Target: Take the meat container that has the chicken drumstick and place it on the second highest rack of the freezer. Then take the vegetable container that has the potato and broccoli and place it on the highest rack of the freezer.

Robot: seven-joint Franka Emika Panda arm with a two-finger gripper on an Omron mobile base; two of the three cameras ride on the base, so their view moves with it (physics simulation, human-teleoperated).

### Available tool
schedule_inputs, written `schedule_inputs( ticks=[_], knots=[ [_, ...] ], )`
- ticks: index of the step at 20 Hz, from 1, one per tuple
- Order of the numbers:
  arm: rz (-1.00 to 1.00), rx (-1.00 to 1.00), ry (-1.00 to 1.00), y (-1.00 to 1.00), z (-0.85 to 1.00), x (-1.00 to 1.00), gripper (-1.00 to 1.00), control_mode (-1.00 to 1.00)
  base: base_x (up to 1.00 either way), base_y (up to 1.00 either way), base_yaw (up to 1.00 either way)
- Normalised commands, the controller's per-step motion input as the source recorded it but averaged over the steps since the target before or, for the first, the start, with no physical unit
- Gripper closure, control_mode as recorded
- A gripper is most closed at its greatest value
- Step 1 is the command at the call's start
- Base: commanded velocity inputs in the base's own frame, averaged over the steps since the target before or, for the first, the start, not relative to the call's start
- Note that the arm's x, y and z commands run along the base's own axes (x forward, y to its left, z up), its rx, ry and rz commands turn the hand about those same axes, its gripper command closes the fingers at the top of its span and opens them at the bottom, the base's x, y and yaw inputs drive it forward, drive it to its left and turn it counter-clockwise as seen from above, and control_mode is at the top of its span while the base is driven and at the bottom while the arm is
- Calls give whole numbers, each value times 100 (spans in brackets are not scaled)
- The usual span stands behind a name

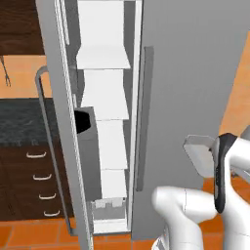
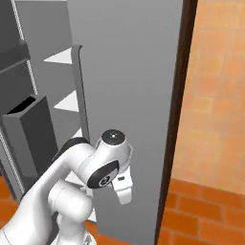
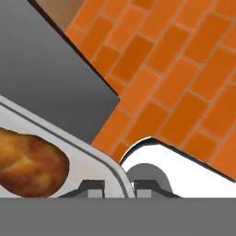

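Evidently the first carry is under way: the two-finger dark-tipped gripper (image 3: pixel 117 185) pinches the rim of the pale grey meat container (image 3: pixel 99 159), whose orange-brown chicken drumstick (image 3: pixel 28 163) sits at the hand view's lower left. The tall grey freezer (image 1: pixel 195 73) stands open at the left base view's centre, its flat white second highest rack (image 1: pixel 110 114) and highest rack (image 1: pixel 102 61) both bare. Placing both containers remains. Its open grey door panel (image 2: pixel 129 86) and long handle (image 1: pixel 144 117) lie between arm and shelves.

No text, label, brand, number or sign can be read anywhere: the freezer (image 1: pixel 195 73) door and its white shelves are plain, and the tray rim (image 3: pixel 69 138) is unmarked.
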Motion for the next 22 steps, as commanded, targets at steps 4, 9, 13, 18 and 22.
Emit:
schedule_inputs(
  ticks=[4,9,13,18,22],
  knots=[
    [0,0,0,0,0,0,100,100,0,20,83],
    [0,0,0,0,0,0,100,100,10,63,34],
    [0,0,0,0,0,0,100,100,4,49,6],
    [0,0,0,0,0,0,100,100,43,9,-1],
    [0,0,0,0,0,0,100,100,46,41,0]
  ],
)
